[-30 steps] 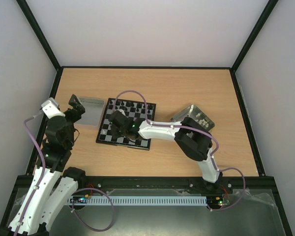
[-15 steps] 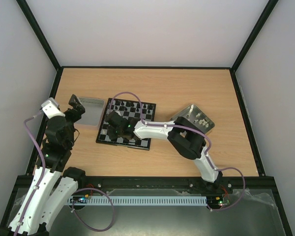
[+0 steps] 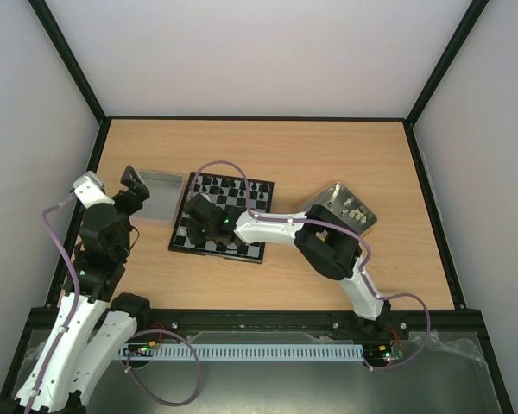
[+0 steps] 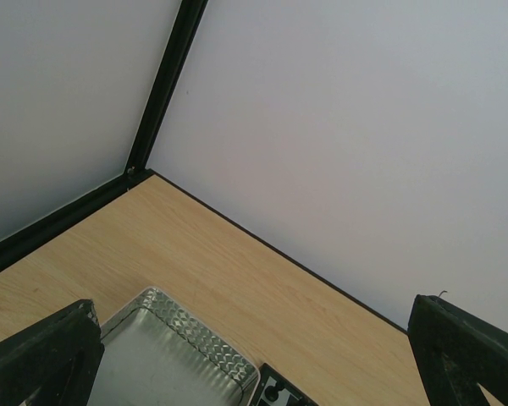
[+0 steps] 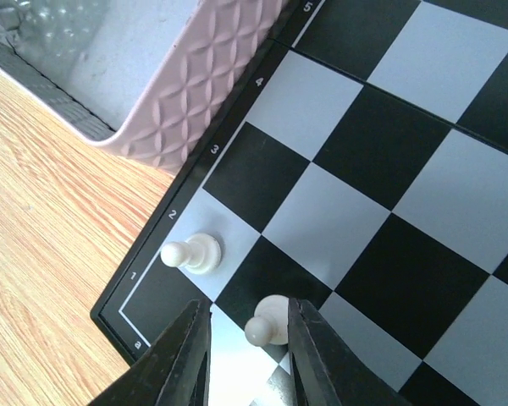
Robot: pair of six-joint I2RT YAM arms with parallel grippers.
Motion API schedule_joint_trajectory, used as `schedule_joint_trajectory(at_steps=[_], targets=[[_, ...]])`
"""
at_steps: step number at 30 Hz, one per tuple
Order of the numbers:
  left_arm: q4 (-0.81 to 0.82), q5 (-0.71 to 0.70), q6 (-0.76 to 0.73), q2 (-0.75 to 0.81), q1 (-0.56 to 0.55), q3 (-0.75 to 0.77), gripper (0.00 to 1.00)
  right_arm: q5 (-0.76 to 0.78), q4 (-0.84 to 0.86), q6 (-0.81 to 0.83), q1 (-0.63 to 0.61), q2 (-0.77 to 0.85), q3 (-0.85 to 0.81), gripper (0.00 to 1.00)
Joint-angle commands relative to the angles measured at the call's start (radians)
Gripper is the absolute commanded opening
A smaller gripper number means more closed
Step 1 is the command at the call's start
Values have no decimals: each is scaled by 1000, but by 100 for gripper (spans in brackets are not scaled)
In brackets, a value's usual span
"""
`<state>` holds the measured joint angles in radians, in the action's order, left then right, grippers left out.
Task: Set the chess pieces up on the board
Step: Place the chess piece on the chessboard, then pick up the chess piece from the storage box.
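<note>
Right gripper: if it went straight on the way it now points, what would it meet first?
Probably the white pawn between the jaws of the right gripper, then the board under it; depth is unclear.

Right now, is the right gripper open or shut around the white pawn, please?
Open: the right gripper straddles the white pawn on the board without clamping it; bare square shows between them.

Right arm (image 3: 276,226) reaches left, fingers (image 5: 182,359) slightly parted; left arm (image 3: 104,233) raised, fingers (image 4: 42,355) spread wide.
</note>
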<state>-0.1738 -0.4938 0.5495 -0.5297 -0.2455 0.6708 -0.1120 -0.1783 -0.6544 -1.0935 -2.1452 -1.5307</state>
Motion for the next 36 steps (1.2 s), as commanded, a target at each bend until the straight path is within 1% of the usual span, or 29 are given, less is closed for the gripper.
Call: schedule_joint_trajectory(at_steps=[1, 6, 9, 12, 16, 17, 21, 24, 27, 30, 32, 35, 36], targets=[[20, -10, -10, 11, 8, 10, 100, 8, 47, -24, 0, 53, 7, 25], [18, -8, -10, 15, 7, 14, 100, 73, 95, -61, 37, 177, 121, 28], [17, -7, -11, 19, 8, 15, 100, 142, 87, -88, 81, 273, 200, 28], [20, 9, -14, 23, 13, 15, 100, 235, 77, -118, 135, 396, 313, 30], [38, 62, -27, 27, 29, 15, 100, 417, -7, -139, 212, 593, 451, 37], [44, 80, -31, 27, 37, 16, 100, 443, -26, -145, 236, 638, 483, 38], [68, 165, -42, 32, 60, 6, 100, 491, -92, -160, 361, 804, 619, 43], [80, 204, -46, 36, 76, 1, 100, 515, -153, -177, 452, 898, 698, 45], [82, 213, -42, 39, 78, -2, 100, 473, -177, -169, 558, 942, 756, 46], [100, 227, -42, 34, 79, -14, 100, 404, -165, -147, 652, 924, 780, 45], [107, 235, -43, 21, 80, -16, 100, 380, -174, -128, 701, 886, 769, 43], [118, 245, -43, -1, 95, -16, 100, 386, -180, -103, 767, 827, 760, 35], [120, 243, -41, -10, 95, -15, 100, 386, -178, -92, 786, 810, 757, 33]])
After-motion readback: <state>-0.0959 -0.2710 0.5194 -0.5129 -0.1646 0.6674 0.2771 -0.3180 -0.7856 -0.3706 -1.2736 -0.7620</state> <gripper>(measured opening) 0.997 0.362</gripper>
